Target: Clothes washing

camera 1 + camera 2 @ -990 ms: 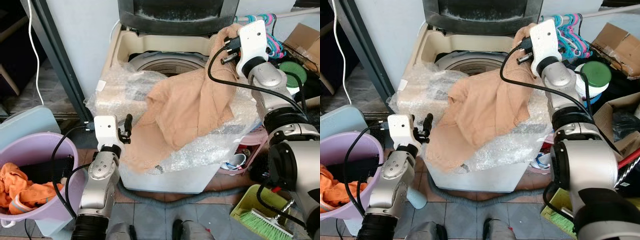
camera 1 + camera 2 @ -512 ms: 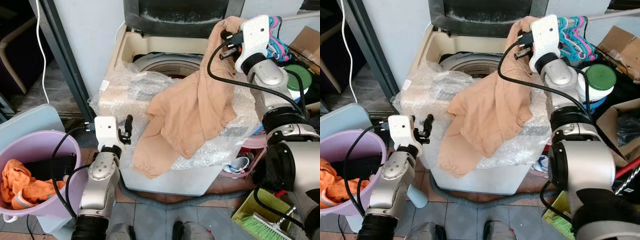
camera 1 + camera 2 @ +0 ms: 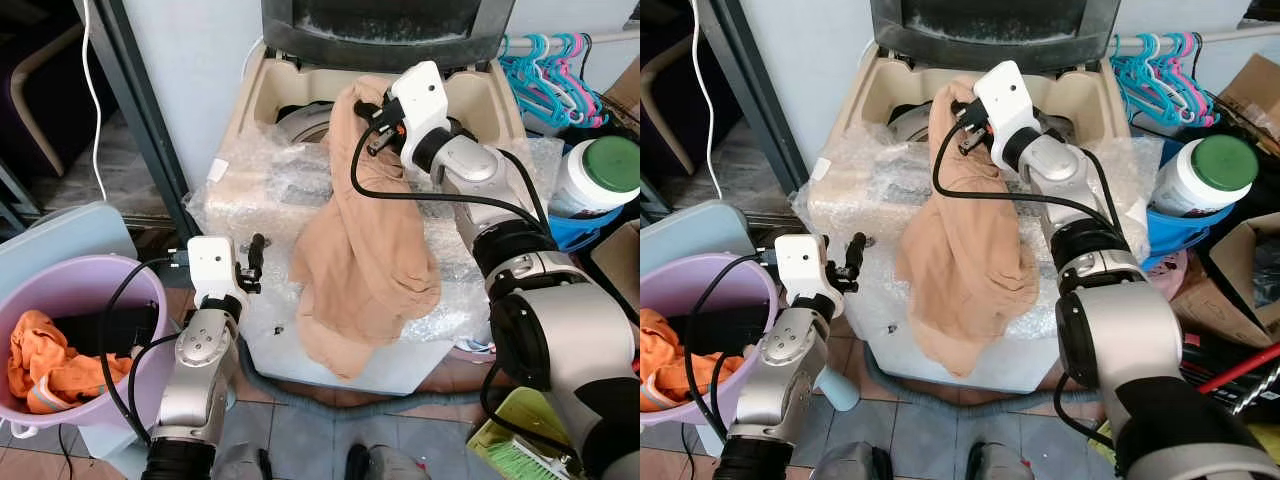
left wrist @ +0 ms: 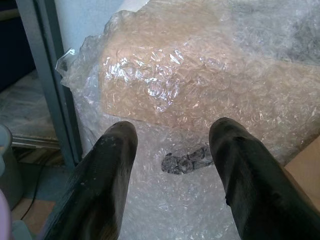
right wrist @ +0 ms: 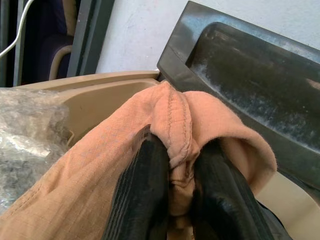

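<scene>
A tan garment (image 3: 365,250) hangs from my right gripper (image 5: 175,200), which is shut on a bunched fold of it above the open top of the washing machine (image 3: 260,90). The cloth drapes down over the bubble wrap (image 3: 260,185) that covers the machine's front. The drum opening (image 3: 305,120) shows just left of the raised cloth. My left gripper (image 4: 172,165) is open and holds nothing, low by the machine's front left corner. Its fingers (image 4: 107,170) point at the bubble wrap.
A purple bucket (image 3: 140,290) with orange clothes (image 3: 45,360) stands at my left. The dark lid (image 3: 385,25) is up at the back. Right of the machine are coloured hangers (image 3: 545,70), a white jar with a green cap (image 3: 600,175) and a blue tub (image 3: 590,225).
My right gripper has swung left with the tan garment, from the machine's right side to over the drum opening. The cloth now hangs narrower. The camera has shifted; the left arm has held still.
</scene>
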Available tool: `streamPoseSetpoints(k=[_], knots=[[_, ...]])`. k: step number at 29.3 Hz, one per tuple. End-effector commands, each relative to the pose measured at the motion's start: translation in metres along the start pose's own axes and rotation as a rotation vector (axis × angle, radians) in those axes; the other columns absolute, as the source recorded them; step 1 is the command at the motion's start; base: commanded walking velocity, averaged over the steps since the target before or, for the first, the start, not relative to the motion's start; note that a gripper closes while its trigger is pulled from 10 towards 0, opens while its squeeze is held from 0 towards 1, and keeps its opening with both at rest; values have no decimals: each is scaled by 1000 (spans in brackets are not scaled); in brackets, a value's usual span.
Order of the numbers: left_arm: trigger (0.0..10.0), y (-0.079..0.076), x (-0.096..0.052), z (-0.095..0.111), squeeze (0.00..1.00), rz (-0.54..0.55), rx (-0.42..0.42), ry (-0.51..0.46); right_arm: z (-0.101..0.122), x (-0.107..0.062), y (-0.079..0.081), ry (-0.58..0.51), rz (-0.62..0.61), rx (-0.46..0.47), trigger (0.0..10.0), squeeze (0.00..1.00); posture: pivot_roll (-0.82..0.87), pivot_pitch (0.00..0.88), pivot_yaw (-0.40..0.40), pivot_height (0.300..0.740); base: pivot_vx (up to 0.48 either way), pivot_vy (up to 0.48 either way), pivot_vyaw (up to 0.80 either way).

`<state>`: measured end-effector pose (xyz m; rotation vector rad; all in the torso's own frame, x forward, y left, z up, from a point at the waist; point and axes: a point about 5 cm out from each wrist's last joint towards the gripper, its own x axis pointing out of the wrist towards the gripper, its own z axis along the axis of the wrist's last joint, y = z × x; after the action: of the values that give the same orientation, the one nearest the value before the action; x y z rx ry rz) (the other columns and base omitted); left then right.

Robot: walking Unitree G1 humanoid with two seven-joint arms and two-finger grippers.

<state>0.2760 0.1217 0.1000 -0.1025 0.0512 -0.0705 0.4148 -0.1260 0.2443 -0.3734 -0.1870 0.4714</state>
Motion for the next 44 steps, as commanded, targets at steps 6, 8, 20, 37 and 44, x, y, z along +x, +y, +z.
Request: streamPoseSetpoints(k=[6,8,20,37,44], knots=[[10000,-6,-20,2,0,-79,25,-1,58,-10,-76,-74,-356,-52,10000,0,54,127,-19,740,0,0,0],[10000,-5,-28,1,0,-90,34,6,66,-13,-86,-85,-401,-68,10000,0,60,144,-17,740,0,0,0],[10000,23,-92,-1,0,-6,86,122,109,4,-72,-153,-334,-174,10000,0,143,286,-43,740,0,0,0],[10000,1,-103,4,0,-23,40,172,39,24,-5,168,-34,-176,10000,1000,117,326,-72,740,0,0,0],[10000,-6,-75,3,0,-56,52,144,80,9,-52,-58,-166,-218,10000,1000,73,241,-64,740,0,0,0]])
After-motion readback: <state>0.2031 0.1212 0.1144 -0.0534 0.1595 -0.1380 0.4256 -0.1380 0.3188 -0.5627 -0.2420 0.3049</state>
